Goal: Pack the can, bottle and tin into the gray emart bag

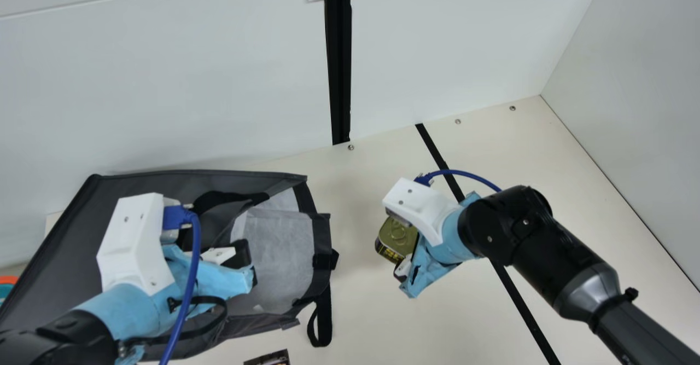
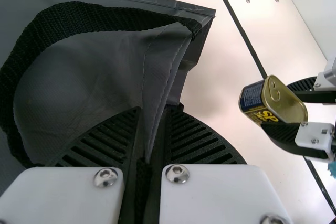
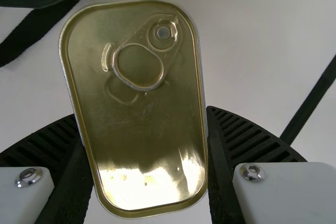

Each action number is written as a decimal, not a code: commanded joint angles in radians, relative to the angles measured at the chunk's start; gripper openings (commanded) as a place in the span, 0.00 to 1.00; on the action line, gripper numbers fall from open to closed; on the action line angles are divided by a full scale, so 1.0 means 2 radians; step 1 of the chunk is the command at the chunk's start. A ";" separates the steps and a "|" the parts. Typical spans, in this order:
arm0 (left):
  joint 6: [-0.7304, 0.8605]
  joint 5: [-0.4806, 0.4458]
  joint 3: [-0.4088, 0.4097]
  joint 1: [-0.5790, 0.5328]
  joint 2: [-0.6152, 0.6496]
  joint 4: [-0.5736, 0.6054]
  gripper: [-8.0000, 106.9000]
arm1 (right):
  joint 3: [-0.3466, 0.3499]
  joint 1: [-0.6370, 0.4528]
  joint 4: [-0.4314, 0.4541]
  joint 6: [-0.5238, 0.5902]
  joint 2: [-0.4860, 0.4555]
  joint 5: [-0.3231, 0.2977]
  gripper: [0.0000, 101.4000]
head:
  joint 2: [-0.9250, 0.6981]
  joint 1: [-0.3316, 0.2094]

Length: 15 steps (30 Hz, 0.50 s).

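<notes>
Left gripper: its gripper (image 1: pixel 245 261) is closed on a fold of the bag's edge, the dark cloth pinched between both ribbed fingers.
Right gripper: its gripper (image 1: pixel 403 260) has the tin, one finger along each long side.
Tin: between the right gripper's (image 3: pixel 144 145) fingers, gold lid (image 1: pixel 398 232) with ring pull facing the wrist camera; well apart from the left gripper. It is held clear of the desk (image 1: pixel 459 321).
Bag: dark gray (image 1: pixel 60 250), spread beneath and around the left gripper; pale lining (image 1: pixel 281 244) shows just beside that gripper, on the side toward the right one.
Handle: black webbing loop (image 2: pixel 68 17) lying over the bag close to the left gripper's fingertips.
Strap: black (image 1: pixel 325 316), off the bag's side, between the two grippers.
Dark printed item: partly seen (image 1: pixel 269 358), nearer the robot than the left gripper.
</notes>
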State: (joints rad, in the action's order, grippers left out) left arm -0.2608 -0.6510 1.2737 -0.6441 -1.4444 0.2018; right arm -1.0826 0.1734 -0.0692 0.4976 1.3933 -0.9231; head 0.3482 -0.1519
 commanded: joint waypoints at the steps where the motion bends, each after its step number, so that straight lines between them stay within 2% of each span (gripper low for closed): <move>1: 0.000 0.000 0.000 0.000 0.000 0.000 0.16 | 0.001 0.009 0.000 0.002 -0.002 0.000 0.00 | 0.000 -0.011; 15: 0.000 0.000 0.000 0.000 0.000 0.000 0.16 | 0.007 0.063 -0.015 0.007 -0.009 0.005 0.00 | 0.000 -0.011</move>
State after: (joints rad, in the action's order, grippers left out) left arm -0.2608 -0.6510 1.2737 -0.6441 -1.4444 0.2018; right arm -1.0678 0.2954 -0.0936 0.5062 1.3747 -0.9219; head 0.3482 -0.1519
